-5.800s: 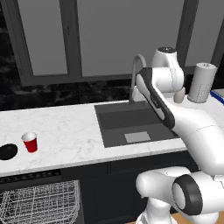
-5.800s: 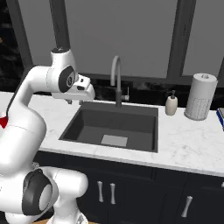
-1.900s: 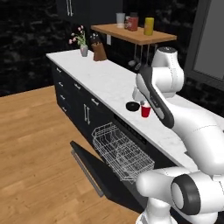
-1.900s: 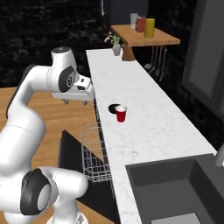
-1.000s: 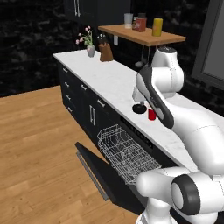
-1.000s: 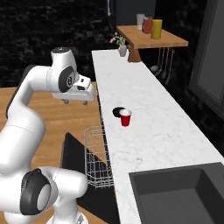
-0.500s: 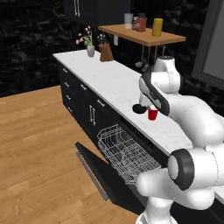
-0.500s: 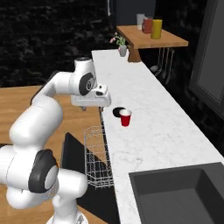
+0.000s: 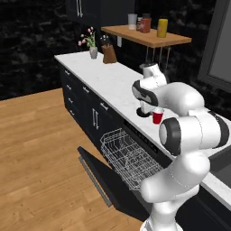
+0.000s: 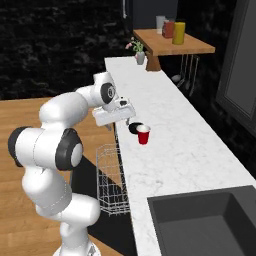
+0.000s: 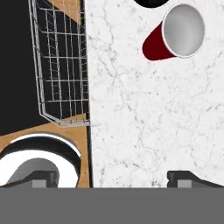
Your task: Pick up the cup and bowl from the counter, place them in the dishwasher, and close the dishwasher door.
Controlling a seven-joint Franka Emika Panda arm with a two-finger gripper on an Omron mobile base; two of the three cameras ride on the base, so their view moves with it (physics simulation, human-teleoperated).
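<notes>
- cup (image 10: 143, 135) stands upright on the counter (image 10: 180, 150), centre of the right base view; in the hand view it sits upper right, white inside showing (image 11: 174, 37)
- bowl (image 10: 133, 128) just beside the cup, on its far-left side in the right base view, touching or nearly so, can't tell which; cut off by the top edge in the hand view (image 11: 151, 3)
- gripper (image 10: 120, 118) hovers over the counter's front edge, left of the cup and bowl, pointing down; fingers spread wide, nothing between them
- step in hand, by my read: reach for the cup; nothing loaded yet
- to do it well: shift the hand toward the cup until it centres between the tips, then descend; keep one finger clear of the bowl, the gap there looks tight; grip below the rim, tapered wall may slip upward
- dishwasher (image 9: 135, 153) stands open below the counter edge, lower centre of the left base view; white wire rack (image 9: 128, 158) pulled out, looks bare; dishwasher door (image 9: 101, 180) dropped flat toward the floor
- counter is white marble with grey veins, long run over dark cabinets (image 9: 85, 108)
- room: wood floor (image 9: 40, 158) at left, wooden shelf (image 9: 144, 36) with jars at top, flower vase (image 9: 93, 52) and knife block (image 9: 108, 54) at the far end, sink (image 10: 210, 225) lower right of the right base view
</notes>
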